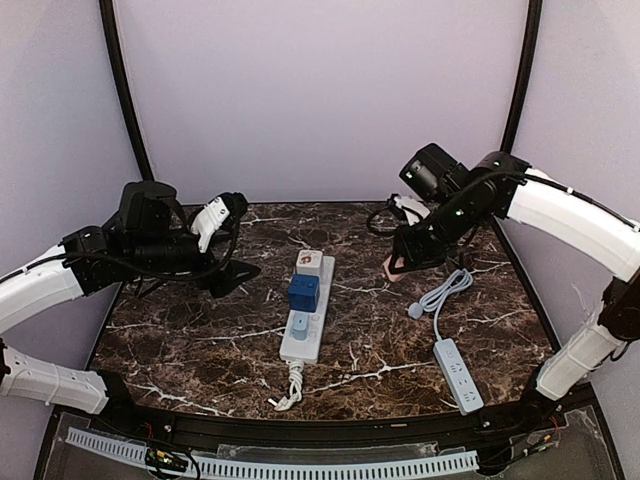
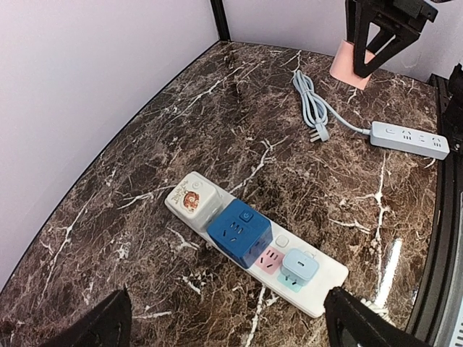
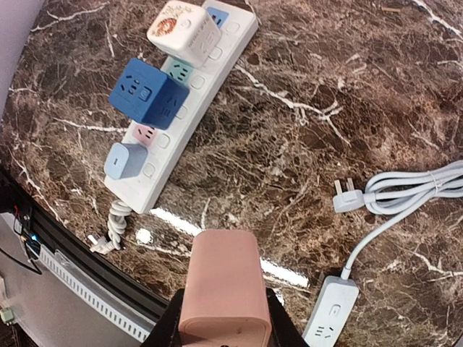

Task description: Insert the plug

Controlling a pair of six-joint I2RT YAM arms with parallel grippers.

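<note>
Above table, right of its centre, right end effector (image 1: 401, 258) grips pink rectangular plug (image 3: 224, 285). Square it over free socket (image 3: 145, 134) on white power strip (image 1: 310, 347), press straight. Left end effector (image 1: 228, 272) wide.

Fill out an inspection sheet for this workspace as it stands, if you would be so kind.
Surface: dark marble-pattern table.
Job's things: pink plug held above the table; white power strip at centre, carrying a cream cube, a blue cube and a light-blue plug; the pink socket between the last two is free.
Clutter: small grey strip on the right, nothing plugged in.
Grippers: right gripper shut on the pink plug; left gripper open, empty.
Cables: grey cable looped, its end plug loose on the table; white cord bundled.
Surroundings: pale walls, black frame posts.
</note>
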